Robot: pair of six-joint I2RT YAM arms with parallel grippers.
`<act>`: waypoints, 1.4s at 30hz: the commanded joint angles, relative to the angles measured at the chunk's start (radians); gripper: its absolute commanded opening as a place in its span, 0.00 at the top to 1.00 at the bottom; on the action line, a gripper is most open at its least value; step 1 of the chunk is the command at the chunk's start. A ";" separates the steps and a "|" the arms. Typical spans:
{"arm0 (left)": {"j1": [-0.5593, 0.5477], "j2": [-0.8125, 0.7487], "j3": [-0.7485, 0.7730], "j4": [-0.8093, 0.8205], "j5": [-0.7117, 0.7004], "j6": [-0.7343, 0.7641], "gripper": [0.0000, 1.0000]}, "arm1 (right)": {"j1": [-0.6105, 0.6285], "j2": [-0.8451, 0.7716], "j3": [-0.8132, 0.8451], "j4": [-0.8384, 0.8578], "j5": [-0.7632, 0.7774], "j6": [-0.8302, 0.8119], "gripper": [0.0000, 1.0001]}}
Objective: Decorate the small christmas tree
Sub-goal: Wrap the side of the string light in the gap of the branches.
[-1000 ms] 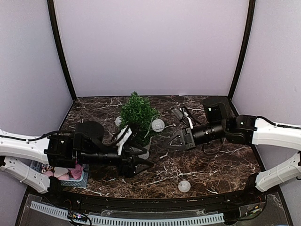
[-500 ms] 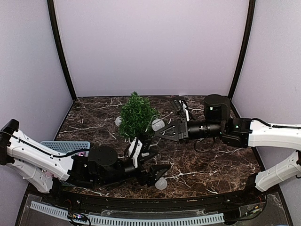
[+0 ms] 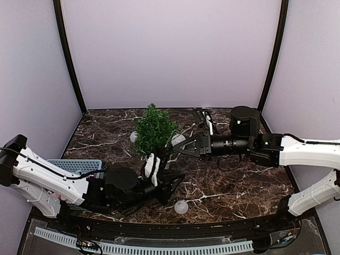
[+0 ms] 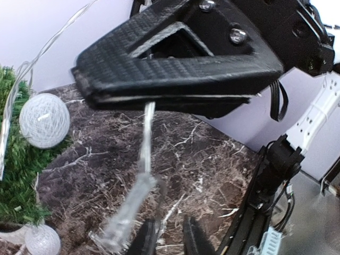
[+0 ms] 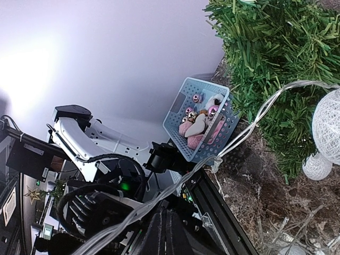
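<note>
1. Toward the back middle of the desk (image 3: 239, 186), the small christmas tree (image 3: 155, 127) is standing upright.
2. Just beside the tree's lower right side, the right fingers (image 3: 177, 151) are being kept pressed together on a thin clear light wire (image 5: 249, 119).
3. From these closed fingers (image 4: 154, 98), as the left wrist view is showing, the wire (image 4: 146, 138) is hanging down and is ending in a small clear piece above the marble.
4. In front of the tree, the left fingers (image 3: 174, 183) are being held low over the desk. Only a narrow gap is being left between them, and nothing is being seen inside it.
5. One white woven ball (image 3: 181, 206) is lying on the desk near the front edge, just beside the left fingers.
6. Two more white balls (image 3: 178, 139) (image 3: 134, 136) are being seen against the tree, one at each side.
7. At the left edge of the desk, a light blue basket (image 3: 74, 164) is standing. Small pink and shiny ornaments are being kept in it (image 5: 204, 125).
</note>
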 commanded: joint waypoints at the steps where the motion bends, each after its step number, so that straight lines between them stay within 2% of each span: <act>1: -0.001 -0.003 0.017 0.015 -0.036 -0.006 0.97 | 0.011 0.003 0.011 0.040 0.009 -0.003 1.00; 4: -0.002 -0.039 0.017 -0.051 -0.073 -0.064 1.00 | 0.011 -0.002 0.011 -0.004 0.037 -0.023 1.00; 7: -0.001 -0.126 -0.014 -0.191 -0.098 -0.158 1.00 | 0.012 -0.008 0.004 -0.069 0.096 -0.052 0.98; 9: 0.003 -0.181 -0.023 -0.321 -0.080 -0.235 1.00 | 0.011 -0.008 -0.009 -0.091 0.114 -0.061 0.82; 13: 0.036 -0.286 -0.021 -0.613 0.008 -0.372 1.00 | 0.011 -0.011 -0.032 -0.116 0.140 -0.081 0.41; 16: 0.099 -0.354 -0.025 -0.806 0.088 -0.456 1.00 | 0.010 -0.025 -0.027 -0.163 0.187 -0.109 0.27; 19: 0.154 -0.425 -0.014 -0.919 0.162 -0.502 1.00 | 0.009 -0.042 -0.004 -0.238 0.256 -0.145 0.19; 24: 0.207 -0.525 0.023 -1.144 0.130 -0.569 1.00 | 0.006 -0.090 0.012 -0.317 0.360 -0.189 0.14; 30: 0.321 -0.614 0.073 -1.260 0.120 -0.539 1.00 | 0.007 -0.107 0.062 -0.357 0.400 -0.276 0.13; 33: 0.391 -0.611 0.118 -1.273 0.138 -0.460 1.00 | 0.007 -0.102 0.102 -0.374 0.413 -0.317 0.13; 38: 0.556 -0.532 0.190 -1.242 0.263 -0.329 1.00 | 0.007 -0.071 0.160 -0.379 0.419 -0.371 0.13; 42: 0.626 -0.484 0.228 -1.223 0.280 -0.264 1.00 | 0.007 -0.046 0.192 -0.358 0.406 -0.389 0.13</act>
